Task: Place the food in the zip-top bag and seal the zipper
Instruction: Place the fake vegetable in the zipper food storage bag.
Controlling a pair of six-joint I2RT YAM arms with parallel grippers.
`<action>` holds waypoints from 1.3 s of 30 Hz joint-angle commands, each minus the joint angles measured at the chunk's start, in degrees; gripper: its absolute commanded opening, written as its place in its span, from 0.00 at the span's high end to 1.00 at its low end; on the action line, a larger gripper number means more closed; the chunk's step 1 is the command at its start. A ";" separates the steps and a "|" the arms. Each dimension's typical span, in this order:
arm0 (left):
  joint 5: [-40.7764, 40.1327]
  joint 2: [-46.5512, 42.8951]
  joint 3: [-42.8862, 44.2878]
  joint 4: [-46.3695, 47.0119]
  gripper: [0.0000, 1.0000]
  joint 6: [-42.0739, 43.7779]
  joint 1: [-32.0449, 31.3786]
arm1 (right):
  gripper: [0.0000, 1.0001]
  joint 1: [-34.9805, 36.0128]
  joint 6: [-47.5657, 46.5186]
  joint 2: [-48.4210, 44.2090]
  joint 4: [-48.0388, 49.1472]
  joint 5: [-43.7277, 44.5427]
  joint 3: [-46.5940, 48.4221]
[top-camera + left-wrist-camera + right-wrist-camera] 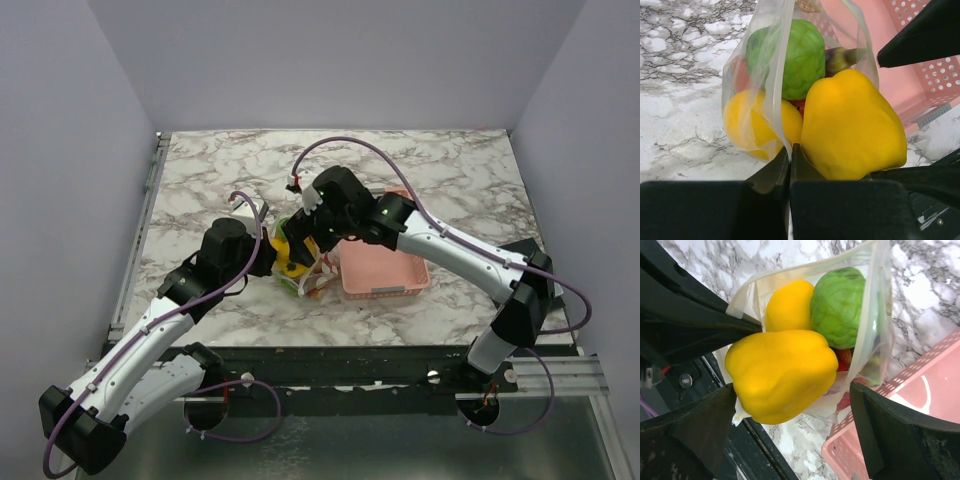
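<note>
Top external: shows the zip-top bag (305,272) lying on the marble table (200,180), just beside the pink basket (385,270), with both wrists crowded over it. Hides both sets of jaws under the arms.

Left wrist: shows the left gripper (789,156) pinched tight on the bag's mouth edge, apparently on the whitish zipper (771,90). Reveals through crinkled clear film a round green fruit (790,57), a yellow lemon-like fruit (752,122), a red piece (739,75) and a yellow-green piece with a brownish tip. Puts a big yellow pepper-shaped piece (852,125) at the mouth, nearest the lens.

Right wrist: shows the right gripper (792,390) spread wide, straddling that pepper-shaped piece without squeezing it. Cannot tell whether it sits fully inside.

Handling, as a judgement: probably light, smooth, rounded toys, so apt to roll back out. Thin, limp, slippery film; best held by the stiffer strip near the mouth corners, not by the bulging belly.
</note>
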 commanded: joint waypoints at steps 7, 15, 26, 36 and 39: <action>1.14 -0.31 0.20 1.24 1.00 0.08 -0.16 | 0.01 4.87 6.08 -9.31 0.63 7.94 -0.20; 1.05 -0.37 0.15 1.23 1.00 0.02 -0.11 | 0.12 8.95 13.70 -10.14 1.32 16.37 -4.19; 0.96 -0.86 0.13 1.25 1.00 -0.13 -0.16 | 0.37 9.12 25.61 -13.25 5.00 32.23 -14.83; 0.96 -0.85 0.10 1.30 1.00 -0.16 -0.21 | 0.44 9.07 28.82 -12.39 8.39 38.75 -15.29; 0.96 -0.90 0.04 1.24 1.00 -0.16 -0.16 | 0.45 9.02 28.72 -12.02 9.89 39.03 -15.06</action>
